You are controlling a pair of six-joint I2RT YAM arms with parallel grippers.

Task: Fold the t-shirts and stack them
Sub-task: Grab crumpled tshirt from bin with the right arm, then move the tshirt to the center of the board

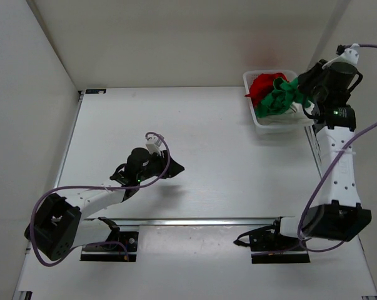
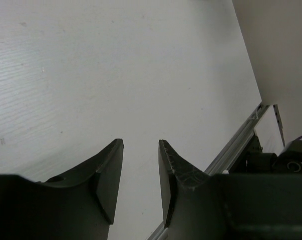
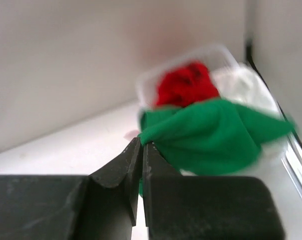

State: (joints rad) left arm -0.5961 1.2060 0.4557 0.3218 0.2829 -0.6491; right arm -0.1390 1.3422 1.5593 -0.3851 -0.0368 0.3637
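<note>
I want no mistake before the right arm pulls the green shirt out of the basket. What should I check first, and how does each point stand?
1. Right gripper shut on green t-shirt: ok.
2. Green t-shirt free of red t-shirt: cannot tell; they touch.
3. Basket steadied: not ok; no gripper holds it.
4. Table middle bare for spreading: ok.
5. Left gripper open and empty: ok.

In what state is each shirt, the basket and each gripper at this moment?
green t-shirt: unfolded, over the basket, one corner pinched by the right gripper.
red t-shirt: crumpled in the basket.
white t-shirt: crumpled in the basket, partly hidden.
basket: upright, holding the shirts.
left gripper: open, empty.
right gripper: shut on the green t-shirt.
</note>
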